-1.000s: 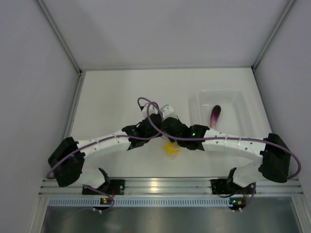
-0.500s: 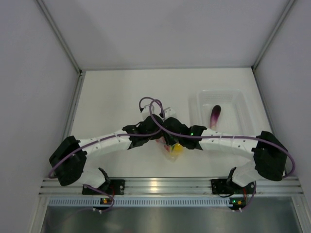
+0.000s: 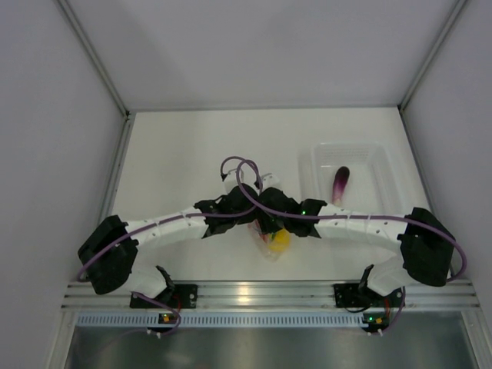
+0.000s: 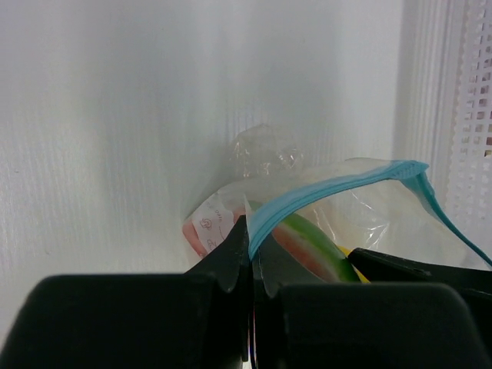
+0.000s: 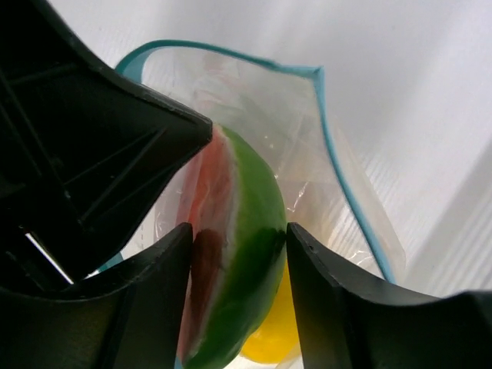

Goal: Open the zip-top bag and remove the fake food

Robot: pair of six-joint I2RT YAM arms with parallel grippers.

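Roughly midway through, by the look of things. Finds the zip-top bag (image 3: 267,244) at the front middle of the worktop (image 3: 177,154), between the two wrists, with its teal zip strip (image 4: 330,188) parted and the mouth gaping, so counts the opening step as done. Grips one lip of that mouth with the left tool (image 4: 247,246), pressed together on the strip and the plastic beside it, propping the bag up and the mouth wide

Reaches into the mouth with the right tool (image 5: 240,238), spread to either side of the red-and-green wedge (image 5: 246,307), fingers (image 5: 146,307) touching or just beside its two faces. Cannot tell whether clamped on the wedge or merely bracketing it

Counts one piece of the fake food as already out: the purple eggplant (image 3: 339,183), lying in the clear tub (image 3: 384,150) on the right, well apart from the bag. Leaves at least two pieces inside: the wedge, and the yellow lemon (image 5: 265,350) beneath it, showing yellow through the plastic in the top view too. Cannot rule out more, given a pinkish patch (image 4: 192,231) behind crinkled plastic in the left wrist view, too blurred to name

Judges what remains as follows: secure the wedge, draw it clear of the mouth without dragging the bag along, set it down, then go back in for the lemon
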